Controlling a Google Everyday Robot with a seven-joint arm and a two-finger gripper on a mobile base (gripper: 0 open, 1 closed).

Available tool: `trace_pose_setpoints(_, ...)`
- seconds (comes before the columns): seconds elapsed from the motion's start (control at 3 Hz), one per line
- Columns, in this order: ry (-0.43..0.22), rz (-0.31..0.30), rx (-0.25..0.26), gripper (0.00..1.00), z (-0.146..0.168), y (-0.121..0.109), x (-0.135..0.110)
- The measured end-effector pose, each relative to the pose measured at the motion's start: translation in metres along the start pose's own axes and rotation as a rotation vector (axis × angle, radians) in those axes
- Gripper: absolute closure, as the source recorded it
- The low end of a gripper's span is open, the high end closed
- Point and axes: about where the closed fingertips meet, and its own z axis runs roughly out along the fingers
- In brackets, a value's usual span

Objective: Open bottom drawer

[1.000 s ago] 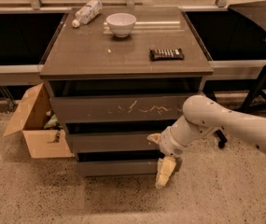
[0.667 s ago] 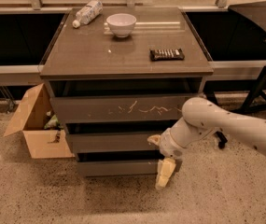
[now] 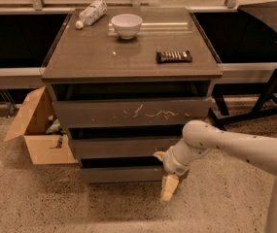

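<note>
Three drawers (image 3: pixel 128 113); one claw (image 3: pixel 164 173), bottom drawer (image 3: pixel 121 174)

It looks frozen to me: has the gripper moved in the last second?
Yes, slightly: the gripper has sunk lower beside the bottom drawer, toward the floor.

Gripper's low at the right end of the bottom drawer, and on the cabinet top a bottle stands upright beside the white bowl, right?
Not quite. The camera view shows the bottle lying on its side, not upright, beside the white bowl on the cabinet top. The gripper is indeed low at the right end of the bottom drawer.
</note>
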Motion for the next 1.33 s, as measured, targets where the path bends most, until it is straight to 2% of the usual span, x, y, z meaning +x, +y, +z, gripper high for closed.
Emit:
trace_pose_setpoints(0.33,0.03,-0.012,0.005,0.0,0.037,-0.01,0.024)
trace_pose_setpoints(1.0,-0.039,-0.008,0.013,0.0,0.104,-0.044,0.08)
trace_pose_setpoints(1.33,-0.039,-0.008,0.013,0.0,0.104,-0.044,0.08)
